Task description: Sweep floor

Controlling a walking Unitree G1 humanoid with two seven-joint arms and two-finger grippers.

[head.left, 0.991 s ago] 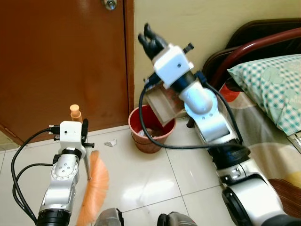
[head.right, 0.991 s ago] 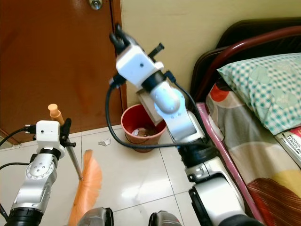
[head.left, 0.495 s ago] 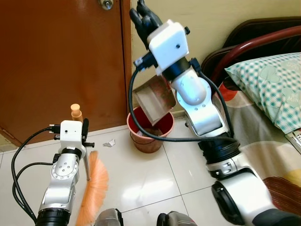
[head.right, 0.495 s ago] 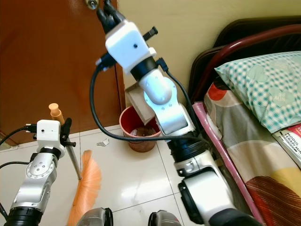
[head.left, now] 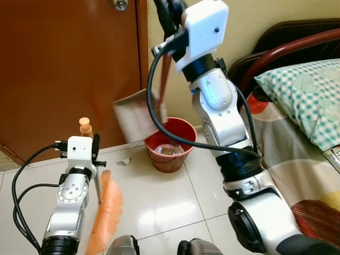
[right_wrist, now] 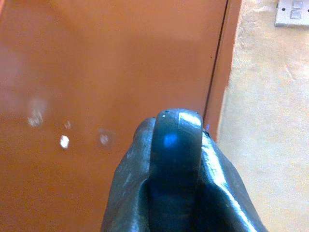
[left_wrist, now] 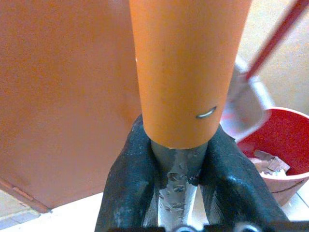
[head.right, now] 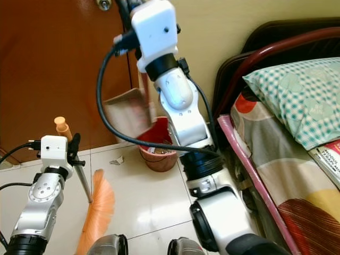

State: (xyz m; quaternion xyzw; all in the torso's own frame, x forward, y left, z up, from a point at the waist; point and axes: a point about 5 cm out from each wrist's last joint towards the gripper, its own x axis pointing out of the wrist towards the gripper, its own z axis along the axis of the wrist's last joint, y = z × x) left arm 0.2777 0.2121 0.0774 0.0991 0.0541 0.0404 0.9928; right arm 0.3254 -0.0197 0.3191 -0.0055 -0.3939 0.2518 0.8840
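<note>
My left gripper (left_wrist: 177, 147) is shut on the broom's grey rod just under its orange cap (head.left: 84, 126). The broom stands upright at my left, its orange bristles (head.left: 106, 210) resting on the tiles. My right gripper (head.left: 169, 10) is raised high by the door frame, shut on the top of the dustpan's red handle (head.left: 163, 79). The brown dustpan (head.left: 136, 113) hangs tilted, just left of and above the red bucket (head.left: 171, 150). Paper scraps lie inside the bucket. One white scrap (head.left: 124, 160) lies on the floor between broom and bucket.
A brown door (head.left: 69, 69) stands close ahead on the left, a cream wall (head.left: 249, 26) beside it. A bed with a dark red frame (head.left: 289, 50) and a checked pillow (head.left: 303, 90) lines the right side. Glossy white tiles (head.left: 159, 202) lie before my feet.
My right arm rose higher and swung the dustpan left, from tipped over the bucket to hanging beside the door. The left arm and broom stayed put.
</note>
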